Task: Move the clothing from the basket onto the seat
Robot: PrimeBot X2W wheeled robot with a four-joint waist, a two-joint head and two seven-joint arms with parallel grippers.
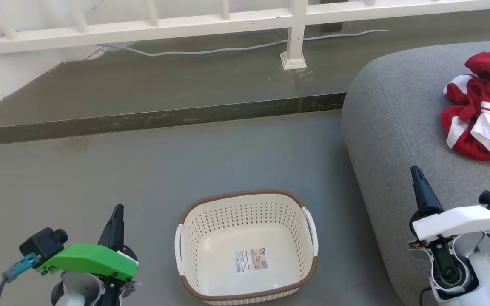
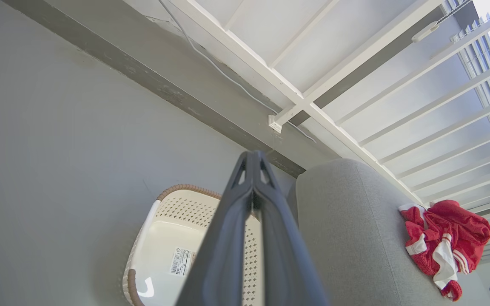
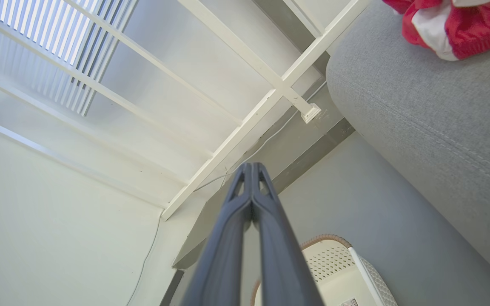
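Dark fingers of my left gripper (image 2: 252, 156) are pressed together along their length, gripping nothing. My right gripper (image 3: 251, 165) is closed the same way, also without load. Both point away from me, the left over bare grey floor (image 1: 121, 170), the right over the left edge of the grey seat (image 1: 398, 127).

Between them stands one cream basket (image 1: 228, 221), upright, mouth upward. It has two white handles (image 1: 311, 231), one at each side, and one label (image 1: 250, 260) flat on its bare bottom. Open floor lies to its left and beyond it; the seat is near its right.

One crumpled red-and-white heap of clothing (image 1: 479, 106) lies on the seat, well apart from the basket, its length running far to near. I cannot separate the garments to count them. One raised step (image 1: 164, 119) and one white railing (image 1: 143, 26) bound the far side.
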